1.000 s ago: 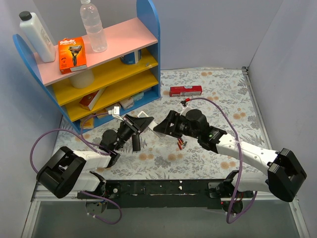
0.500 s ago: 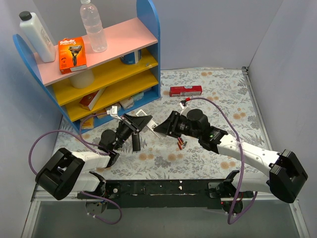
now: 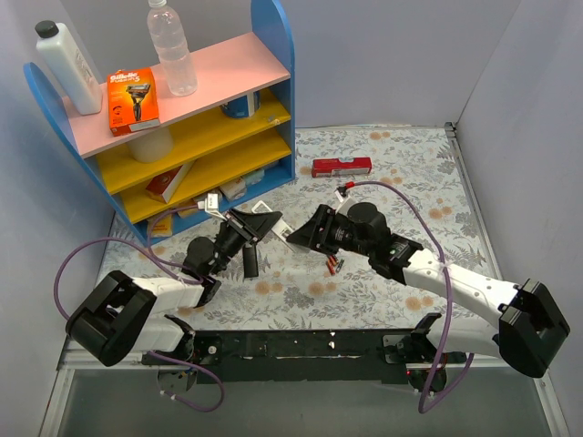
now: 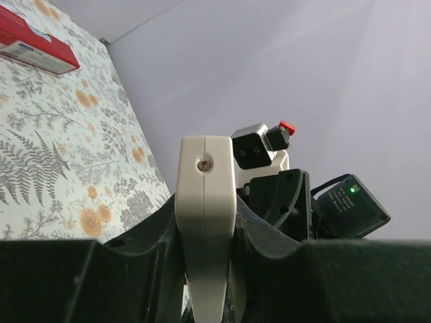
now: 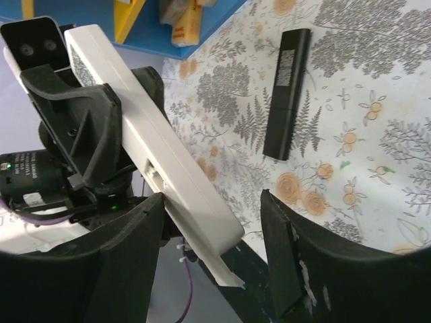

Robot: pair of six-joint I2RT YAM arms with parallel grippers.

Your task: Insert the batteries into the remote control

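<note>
— What has the left gripper (image 3: pixel 255 223) got?

— The white remote (image 5: pixel 151 145). Its jaws are clamped on it, and it is held up off the cloth (image 3: pixel 410 182) at a slant.

— I can hardly see it from above.

— No, up there it's a white sliver between the two black heads. The right wrist view gives its whole long side, with a small notch in the edge. The left wrist view gives only its end, with one screw in it.

— And the right gripper (image 3: pixel 301 235)?

— Jaws apart, one on each side of the remote's lower end. There's a plain gap on one side. I can't tell whether the other finger touches.

— Where are the batteries (image 3: pixel 334 264)?

— Small red ones lying on the cloth, just beside the right arm's wrist. Only the top view catches them.

— That dark bar?

— A black remote (image 5: pixel 286 94), flat on the cloth near the left gripper. The right wrist view shows a label on it, too small to read.

— Any writing you can read?

— "Gillette" on the orange box (image 3: pixel 134 100) on top of the shelf (image 3: pixel 273 55). The red box (image 3: pixel 342 167) at the back has print, but it's too fine to read in either view that shows it.
</note>
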